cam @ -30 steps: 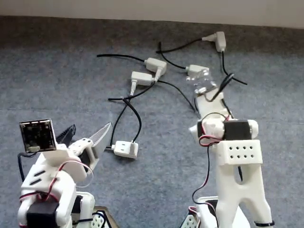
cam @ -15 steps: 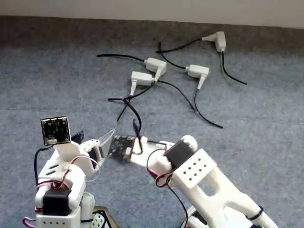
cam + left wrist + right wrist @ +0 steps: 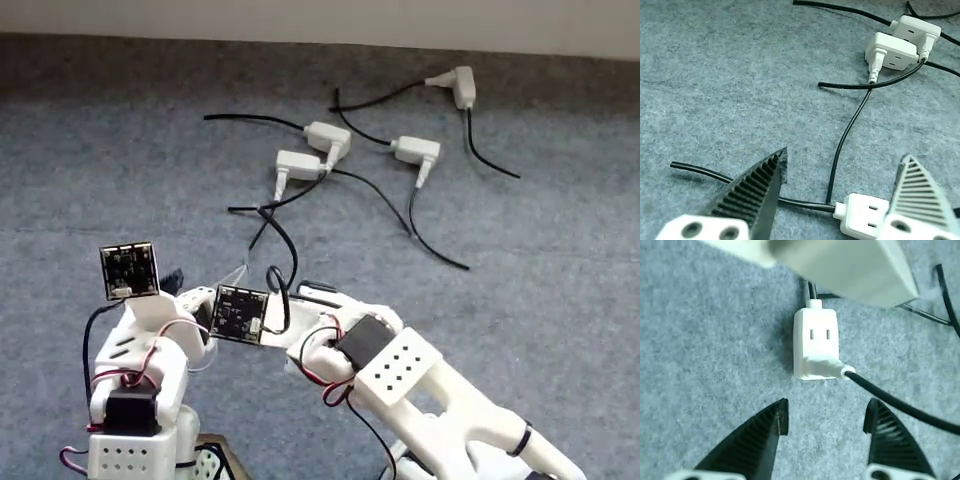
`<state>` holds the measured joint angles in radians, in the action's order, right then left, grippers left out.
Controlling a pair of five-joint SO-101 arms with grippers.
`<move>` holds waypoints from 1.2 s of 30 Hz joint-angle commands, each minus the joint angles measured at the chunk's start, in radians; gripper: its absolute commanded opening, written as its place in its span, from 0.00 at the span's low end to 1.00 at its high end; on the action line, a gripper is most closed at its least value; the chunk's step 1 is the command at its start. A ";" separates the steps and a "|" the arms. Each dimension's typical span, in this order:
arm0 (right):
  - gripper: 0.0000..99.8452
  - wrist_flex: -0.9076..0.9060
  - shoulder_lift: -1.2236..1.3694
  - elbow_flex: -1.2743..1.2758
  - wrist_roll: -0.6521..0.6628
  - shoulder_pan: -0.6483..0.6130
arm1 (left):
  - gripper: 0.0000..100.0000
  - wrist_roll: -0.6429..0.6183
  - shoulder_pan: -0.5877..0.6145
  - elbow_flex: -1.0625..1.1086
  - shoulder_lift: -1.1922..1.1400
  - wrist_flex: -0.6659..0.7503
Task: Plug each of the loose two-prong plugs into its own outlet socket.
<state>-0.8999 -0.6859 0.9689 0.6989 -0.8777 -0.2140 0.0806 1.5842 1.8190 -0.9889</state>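
Right hand (image 3: 826, 412), spread wide, hangs just short of socket (image 3: 814, 342).

socket (image 3: 815, 342) showing white | cord (image 3: 890, 397) showing black | bench (image 3: 100, 170) showing mottled grey | right hand (image 3: 827, 402) wearing black ribbed fingers (image 3: 760, 435) | right arm (image 3: 420, 370) showing white

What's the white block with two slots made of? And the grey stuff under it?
The white block looks like hard plastic, smooth with a slight sheen and crisp edges. The grey surface looks like felt or short carpet: matte and fuzzy with tiny fibres.
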 commanded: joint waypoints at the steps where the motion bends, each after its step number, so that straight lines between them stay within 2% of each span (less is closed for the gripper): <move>1: 0.25 0.077 -0.007 0.024 0.008 -0.008 | 0.34 0.002 0.008 -0.001 0.004 0.032; 9: 0.25 0.199 -0.005 0.114 0.006 -0.012 | 0.34 0.002 0.005 -0.001 0.004 0.032; 14: 0.25 0.217 -0.005 0.108 -0.080 -0.071 | 0.34 0.002 0.005 -0.001 0.004 0.032; 21: 0.25 0.285 -0.005 0.111 -0.092 -0.101 | 0.34 0.002 0.005 -0.001 0.004 0.032; 36: 0.25 0.297 -0.002 0.090 -0.091 -0.094 | 0.34 0.002 -0.018 0.008 0.002 0.034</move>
<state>-0.6314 -0.6859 1.0886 0.6160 -0.9682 -0.2140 0.0806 1.5965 1.8190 -0.9797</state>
